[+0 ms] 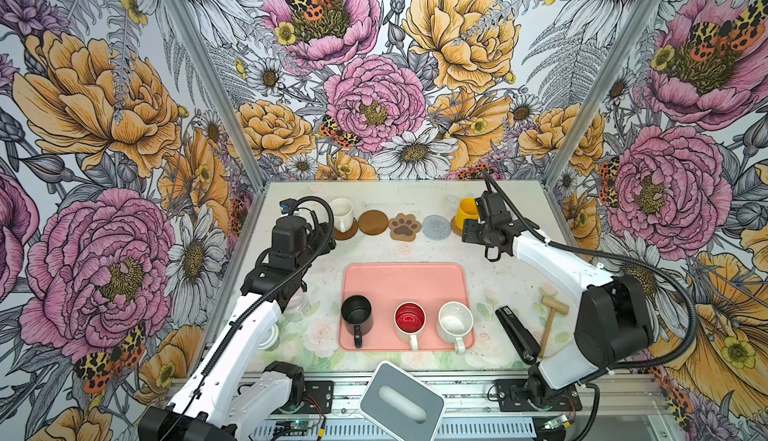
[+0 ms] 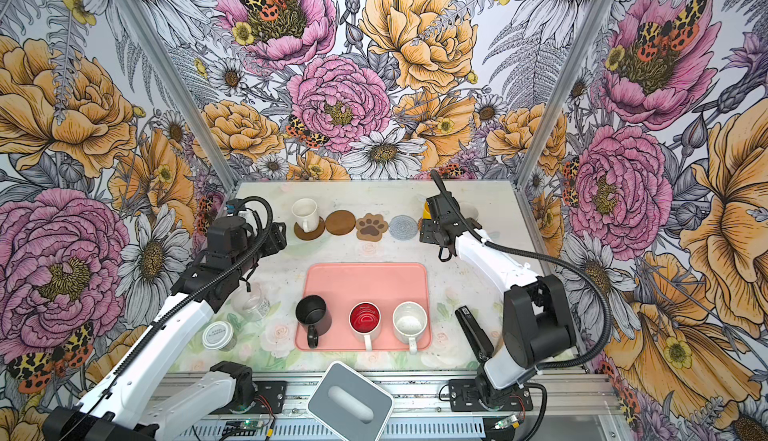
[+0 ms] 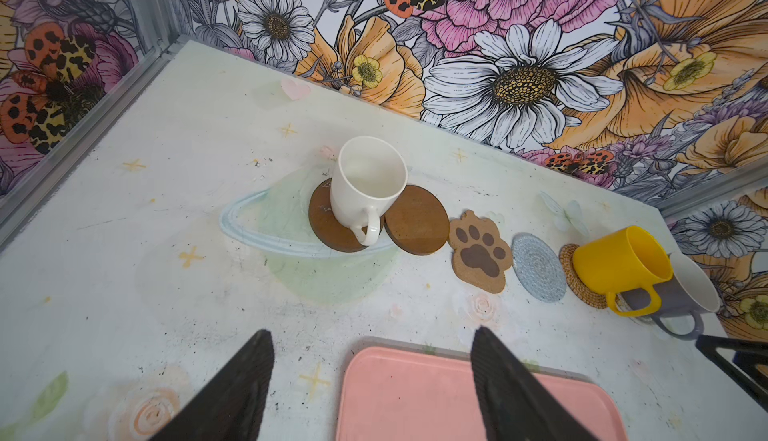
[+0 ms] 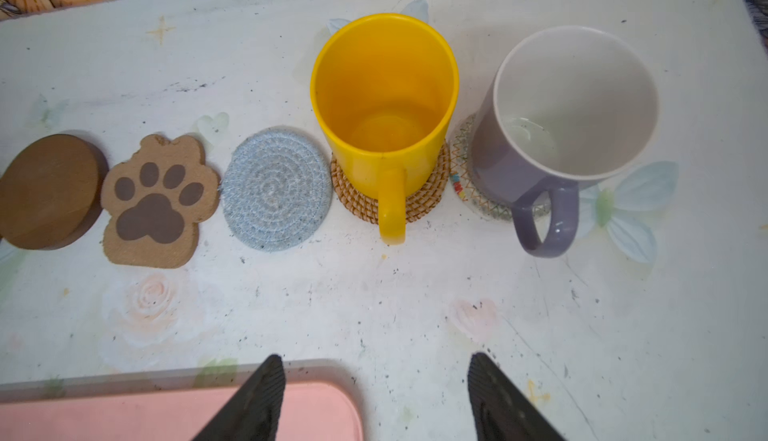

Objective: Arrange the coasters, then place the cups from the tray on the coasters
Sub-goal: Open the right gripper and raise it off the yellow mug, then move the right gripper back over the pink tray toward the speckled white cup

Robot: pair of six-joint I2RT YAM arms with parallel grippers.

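Along the far edge of the tabletop [image 1: 503, 276] all six coasters lie in one close row. Counted from the far left corner, the first brown disc [image 3: 322, 214] carries the cream-white cup [image 3: 365, 185], upright. Next come the bare second brown disc [image 1: 372, 222], the paw-shaped coaster [image 1: 404, 227] and the grey woven coaster [image 1: 436, 227]. Beyond those the rattan coaster [image 4: 428, 202] bears the yellow cup [image 4: 384, 98], and the pale stitched coaster [image 4: 463, 168] bears the lavender cup [image 4: 573, 118]; both cups stand upright with handles turned toward the near edge. The pink tray [image 1: 405, 281] lies mid-tabletop toward the near edge. It holds the black cup [image 1: 356, 314], the red-lined white cup [image 1: 409, 320] and the speckled cup [image 1: 455, 322] in a line along its near rim. The left end effector [image 3: 372, 331] hangs over the tray's far left corner with its fingers spread and nothing between them, apart from the cream-white cup. The right end effector [image 4: 376, 356] hovers by the tray's far right corner, likewise spread and empty, facing the yellow cup without touching it.
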